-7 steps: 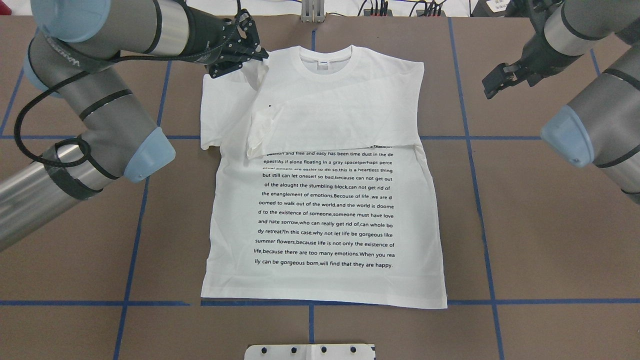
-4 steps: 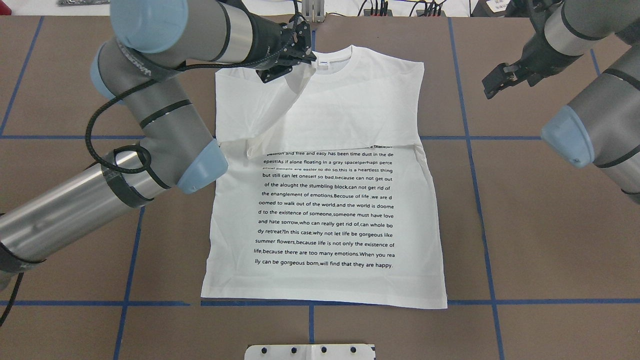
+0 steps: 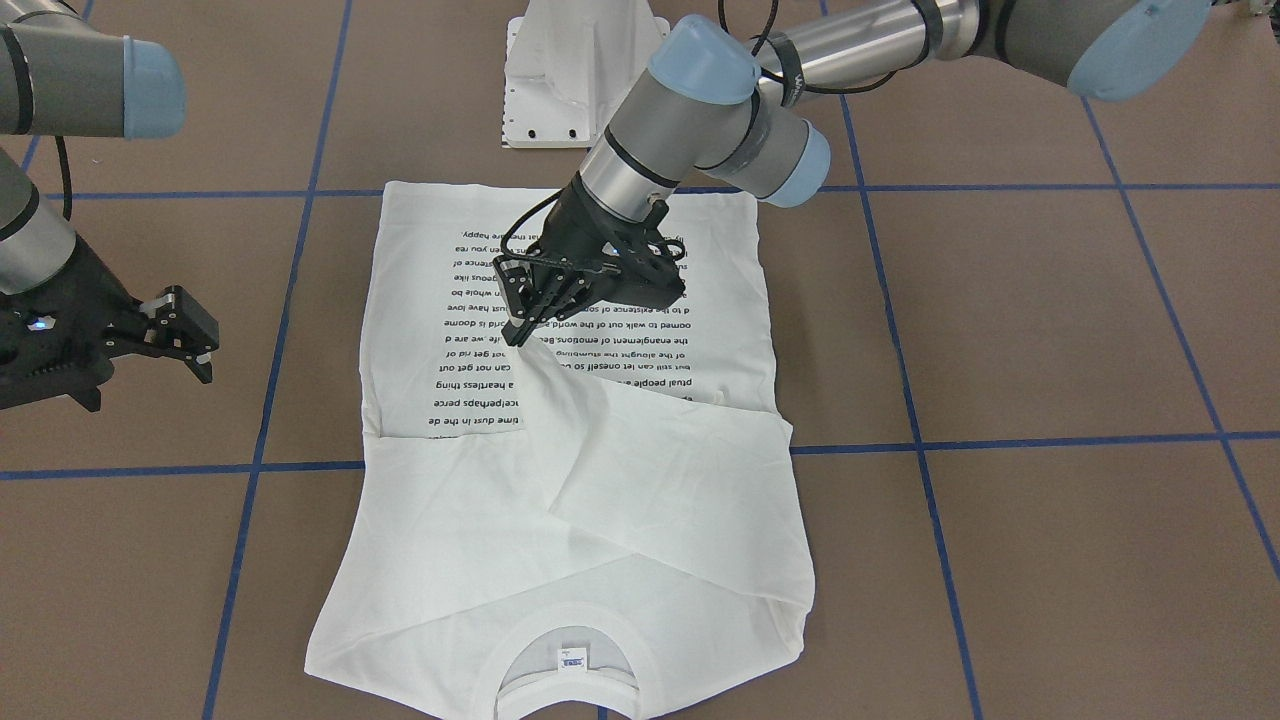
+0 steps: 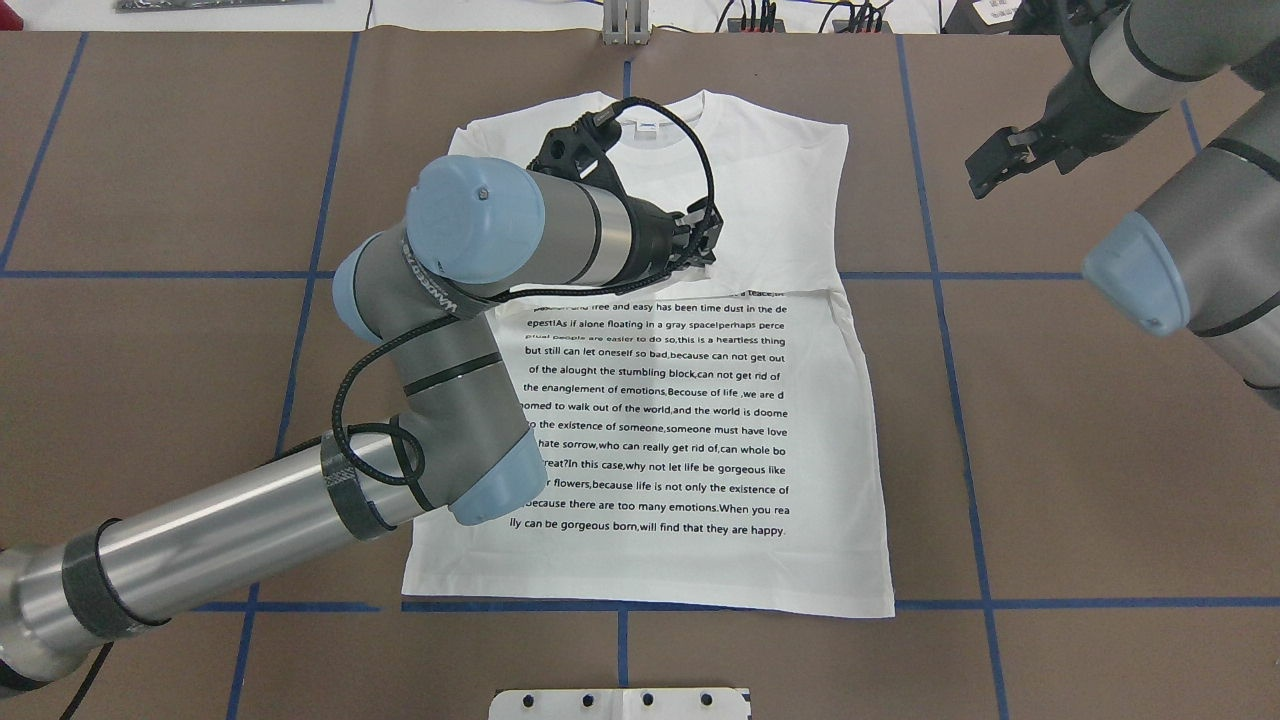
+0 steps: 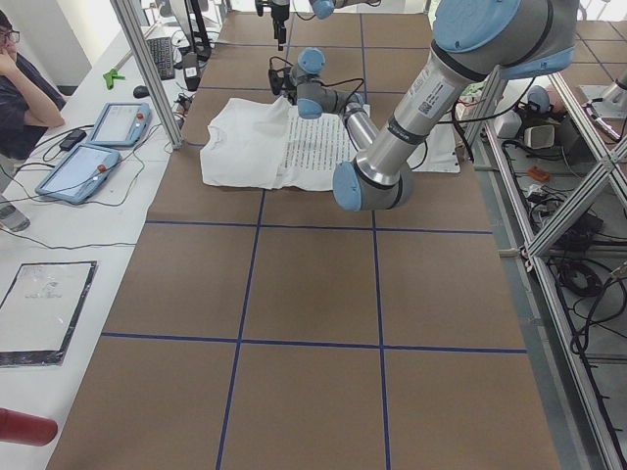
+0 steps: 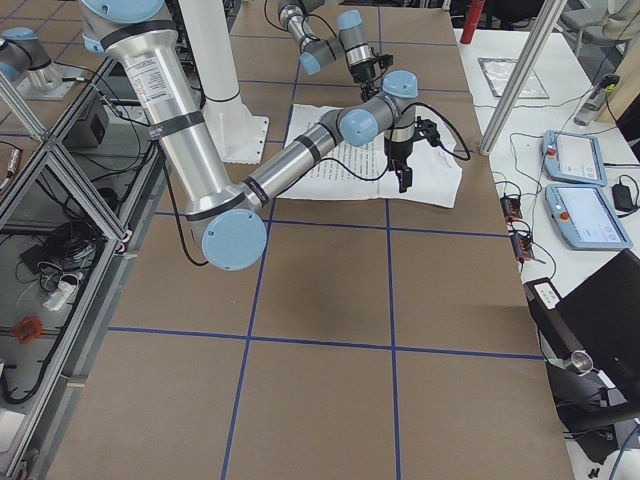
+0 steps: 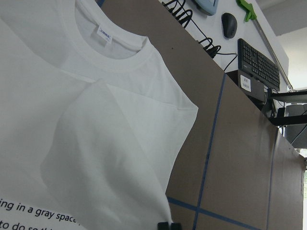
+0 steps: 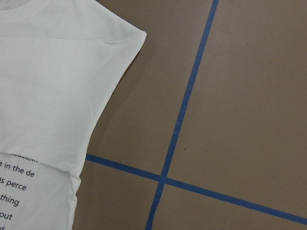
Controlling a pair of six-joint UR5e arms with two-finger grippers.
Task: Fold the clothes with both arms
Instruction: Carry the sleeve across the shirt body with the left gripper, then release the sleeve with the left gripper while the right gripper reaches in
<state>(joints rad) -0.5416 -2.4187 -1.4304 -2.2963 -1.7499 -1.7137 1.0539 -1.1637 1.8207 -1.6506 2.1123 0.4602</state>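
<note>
White T-shirt (image 4: 840, 450) is being kept flat in the middle of the brown table (image 4: 1080, 480), printed side up. Black text lines (image 4: 655, 430) are being shown over the lower body. The ribbed collar (image 3: 568, 618) with its small neck label (image 3: 571, 660) is being pointed to the far side from the robot, and the hem is lying near the white pedestal base (image 3: 575, 80). The upper chest is being covered by folded white cloth, so the top text lines are being hidden. A sleeve flap (image 3: 640, 450) is being held up off the chest by the left gripper (image 3: 522, 335), whose fingers are pinched closed on the flap's tip, over the shirt's middle. The left arm (image 4: 250, 530) is being stretched across the shirt's left half from the near left. The right gripper (image 3: 200, 345) is being held off the cloth, well to the right of the shirt beside the shoulder area, its fingers parted and nothing between them. The table is being crossed by blue tape lines (image 4: 954, 400) in a grid.
</note>
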